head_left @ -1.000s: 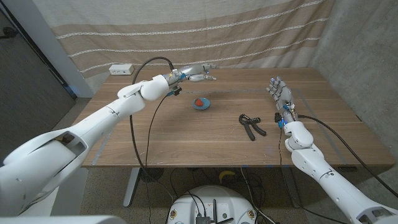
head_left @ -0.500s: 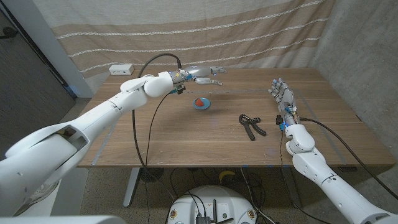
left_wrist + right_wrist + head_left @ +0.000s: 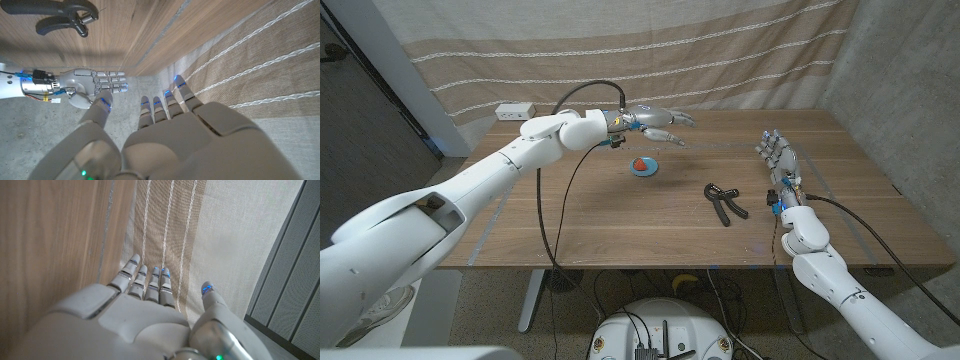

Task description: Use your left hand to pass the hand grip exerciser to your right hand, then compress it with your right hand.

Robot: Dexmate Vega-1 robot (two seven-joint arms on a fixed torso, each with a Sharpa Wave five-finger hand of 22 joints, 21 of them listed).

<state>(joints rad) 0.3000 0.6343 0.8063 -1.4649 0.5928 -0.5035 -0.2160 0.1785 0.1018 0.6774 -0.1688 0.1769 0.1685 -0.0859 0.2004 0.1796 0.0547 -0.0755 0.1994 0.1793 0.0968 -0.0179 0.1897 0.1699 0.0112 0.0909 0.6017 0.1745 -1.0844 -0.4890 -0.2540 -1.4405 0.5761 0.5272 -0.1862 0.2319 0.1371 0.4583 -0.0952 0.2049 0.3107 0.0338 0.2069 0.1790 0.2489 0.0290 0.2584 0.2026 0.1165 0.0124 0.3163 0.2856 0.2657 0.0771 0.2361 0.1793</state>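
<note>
Wooden table (image 3: pixel 620 215) before striped curtain (image 3: pixel 620 50)

Head cam looks down over table (image 3: pixel 620 220); wrist cams sit close behind hands.

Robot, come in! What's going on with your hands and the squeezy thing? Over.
Left hand open, above the table's far side. Right hand open, waiting. Exerciser on table, untouched. Blue dish nearby, not blocking.

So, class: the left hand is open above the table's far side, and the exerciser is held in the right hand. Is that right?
Not quite. The exerciser lies on the table, held by nothing; the right hand is open beside it. The head view shows this. The left hand is indeed open above the far side.
</note>
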